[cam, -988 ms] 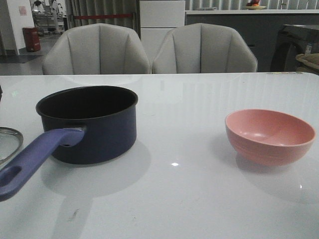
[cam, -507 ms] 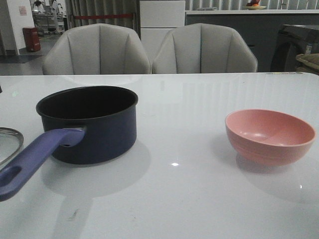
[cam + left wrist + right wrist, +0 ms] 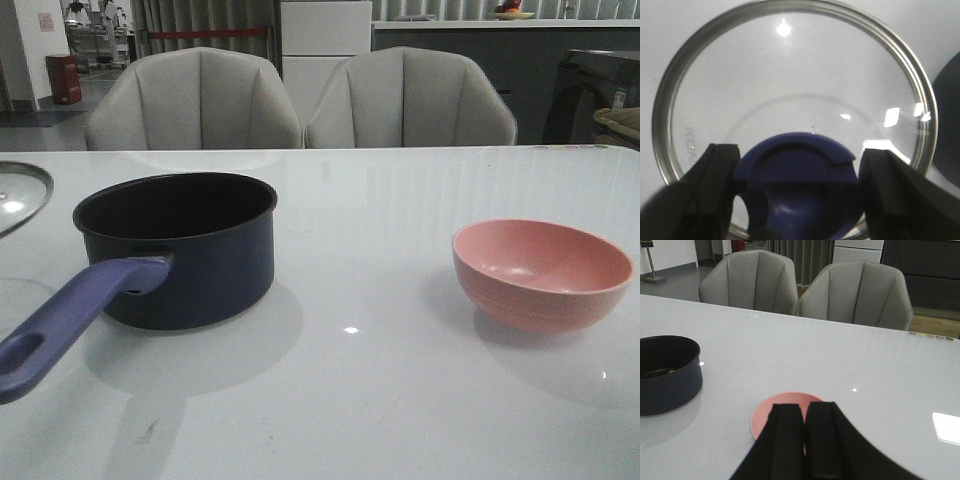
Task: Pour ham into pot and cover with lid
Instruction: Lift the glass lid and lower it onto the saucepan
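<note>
Lid [image 3: 790, 85] lifted off the table [image 3: 400, 400] left of the pot [image 3: 180, 250], your left fingers [image 3: 715, 175] clamping its knob [image 3: 797, 180], ham [image 3: 672, 372] already inside the pot, your right fingers [image 3: 790, 440] pressed together above the pink bowl [image 3: 540, 272].

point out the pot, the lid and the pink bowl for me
pot [image 3: 200, 270], front view, on its dark navy side wall
lid [image 3: 790, 90], left wrist view, on the glass above the knob
pink bowl [image 3: 540, 262], front view, on its inner wall
</note>
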Robot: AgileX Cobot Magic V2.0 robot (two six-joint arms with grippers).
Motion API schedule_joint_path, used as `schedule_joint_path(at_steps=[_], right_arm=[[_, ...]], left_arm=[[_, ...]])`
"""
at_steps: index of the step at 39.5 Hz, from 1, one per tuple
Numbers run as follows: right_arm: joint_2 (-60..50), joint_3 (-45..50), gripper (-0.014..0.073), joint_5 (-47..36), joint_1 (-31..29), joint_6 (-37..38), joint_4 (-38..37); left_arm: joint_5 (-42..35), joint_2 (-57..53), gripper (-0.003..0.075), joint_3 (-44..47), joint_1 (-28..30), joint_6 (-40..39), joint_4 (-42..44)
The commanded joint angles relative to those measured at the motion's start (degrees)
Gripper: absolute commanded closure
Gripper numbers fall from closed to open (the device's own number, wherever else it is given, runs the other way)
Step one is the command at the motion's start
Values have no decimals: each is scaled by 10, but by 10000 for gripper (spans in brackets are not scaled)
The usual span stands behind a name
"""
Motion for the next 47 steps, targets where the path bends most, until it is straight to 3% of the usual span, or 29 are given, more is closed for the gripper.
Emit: schedule_joint_path(at_steps=[1,9,30,47], right_arm=[[5,-15,439,-52,0,-5,-2],[5,-15,439,-53,0,-5,-2],[5,-15,439,-52,0,-5,-2],[5,-15,439,-51,0,-5,-2]], left_arm=[[23,-41,526,-50,-10,-5,-9],[67,-41,526,-111,-52,-5,-9],[4,-5,526,-120,-237,-35,-15],[0,33,526,-127,-253,-46,-40]])
